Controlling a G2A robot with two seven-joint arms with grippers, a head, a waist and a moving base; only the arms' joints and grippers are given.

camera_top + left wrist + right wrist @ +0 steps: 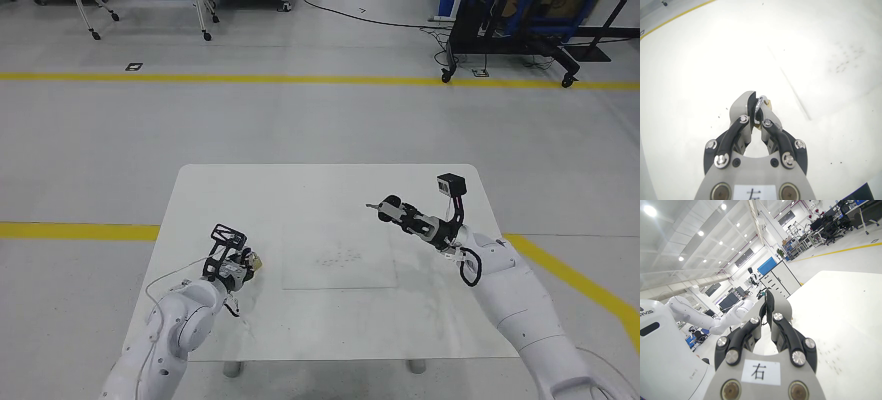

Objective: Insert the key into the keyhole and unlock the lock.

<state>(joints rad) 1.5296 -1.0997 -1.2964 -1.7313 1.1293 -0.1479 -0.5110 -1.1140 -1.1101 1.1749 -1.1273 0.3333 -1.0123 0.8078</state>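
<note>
A small padlock with a brass body (769, 105) and a silver shackle (757, 108) is clamped between the pads of my left gripper (758, 99), which is shut on it. In the top view this gripper (246, 263) sits low over the table's left side, with the padlock (256, 262) at its tip. My right gripper (384, 207) is held above the table's right half, fingers pressed together in the right wrist view (766, 295). A thin metal key tip (371, 206) sticks out of it toward the left. The two grippers are well apart.
The white table (330, 320) has a faint rectangular sheet (340, 262) with small dark specks in its middle, between the two arms. Table edges lie close behind each arm. Grey floor with yellow lines surrounds the table.
</note>
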